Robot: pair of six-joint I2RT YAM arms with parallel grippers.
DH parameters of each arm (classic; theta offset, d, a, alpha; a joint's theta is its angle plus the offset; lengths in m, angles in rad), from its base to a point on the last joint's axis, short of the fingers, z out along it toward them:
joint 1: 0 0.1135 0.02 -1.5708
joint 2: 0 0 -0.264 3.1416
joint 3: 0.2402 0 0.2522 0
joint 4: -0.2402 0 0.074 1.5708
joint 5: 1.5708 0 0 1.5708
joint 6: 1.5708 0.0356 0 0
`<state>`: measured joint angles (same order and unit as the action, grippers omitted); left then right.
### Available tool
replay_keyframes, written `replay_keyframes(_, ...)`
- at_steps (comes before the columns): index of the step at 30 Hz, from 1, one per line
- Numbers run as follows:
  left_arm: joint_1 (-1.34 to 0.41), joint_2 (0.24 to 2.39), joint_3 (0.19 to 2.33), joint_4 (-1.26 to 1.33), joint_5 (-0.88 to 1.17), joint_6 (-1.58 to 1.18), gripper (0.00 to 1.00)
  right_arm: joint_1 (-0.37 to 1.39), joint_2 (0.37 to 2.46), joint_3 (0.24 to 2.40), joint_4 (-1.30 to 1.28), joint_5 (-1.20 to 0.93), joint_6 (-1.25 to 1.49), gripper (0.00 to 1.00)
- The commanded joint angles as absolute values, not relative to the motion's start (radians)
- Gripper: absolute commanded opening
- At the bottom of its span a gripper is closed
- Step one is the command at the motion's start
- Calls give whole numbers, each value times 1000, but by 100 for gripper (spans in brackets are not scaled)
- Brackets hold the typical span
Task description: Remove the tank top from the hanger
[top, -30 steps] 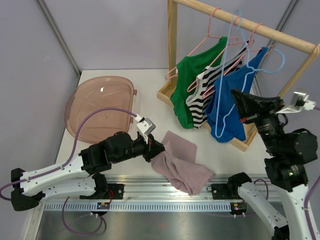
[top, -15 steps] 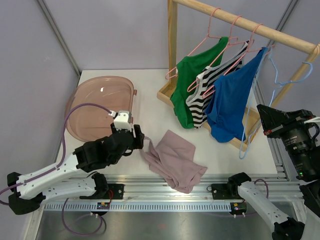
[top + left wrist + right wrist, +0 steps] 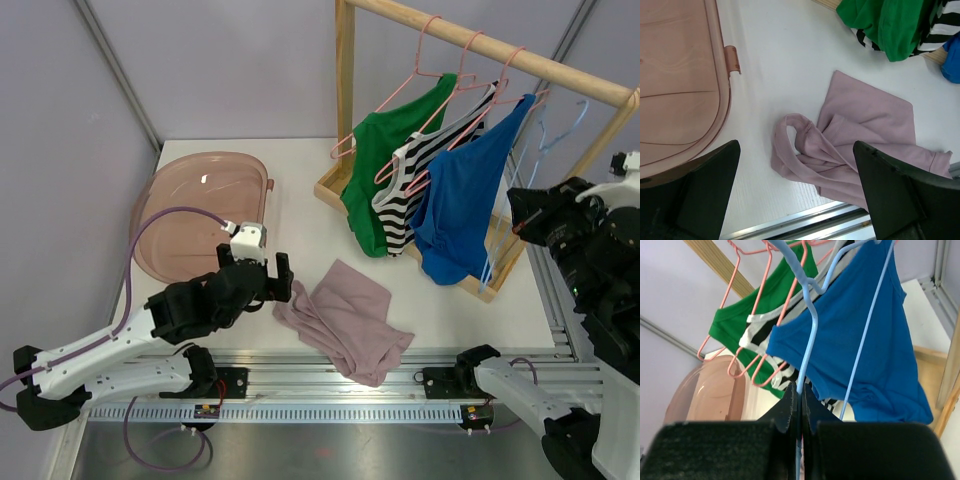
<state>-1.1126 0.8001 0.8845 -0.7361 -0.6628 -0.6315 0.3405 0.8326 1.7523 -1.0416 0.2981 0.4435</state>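
The mauve tank top (image 3: 345, 320) lies crumpled and flat on the white table, off any hanger; the left wrist view shows it (image 3: 865, 130) too, one strap looped at its left end. My left gripper (image 3: 262, 278) hovers open just left of that edge, nothing between its fingers (image 3: 705, 195). At the far right my right gripper (image 3: 522, 224) is shut on the thin wire of a bare light-blue hanger (image 3: 492, 262). In the right wrist view the wire runs up from between the closed jaws (image 3: 800, 392) to the hanger's hook (image 3: 812, 325).
A wooden rack (image 3: 480, 45) stands at the back right. Green (image 3: 372, 170), striped (image 3: 398, 205) and blue (image 3: 460, 200) tank tops hang on it from pink hangers. A pink tub (image 3: 200, 215) sits at the back left. The metal rail (image 3: 330, 395) runs along the near edge.
My left gripper opened, released the mauve tank top and drew back left; the garment settled flat. My right arm swung the light-blue hanger right and lowered it slightly beside the rack.
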Motion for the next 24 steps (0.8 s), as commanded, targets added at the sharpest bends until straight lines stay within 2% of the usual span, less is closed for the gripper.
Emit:
replay_keyframes(1,-1112,778,896,-647,-566,-554,99,347,968,1837,-976,330,342,0)
replay_keyframes(13,-1111,750,865,-632,-502,-515,99,330,1193,2013,-950,502,267,0)
replay_keyframes(24,-1111,732,854,-617,-463,-506,99,118,1246,2040,-933,331,290,0)
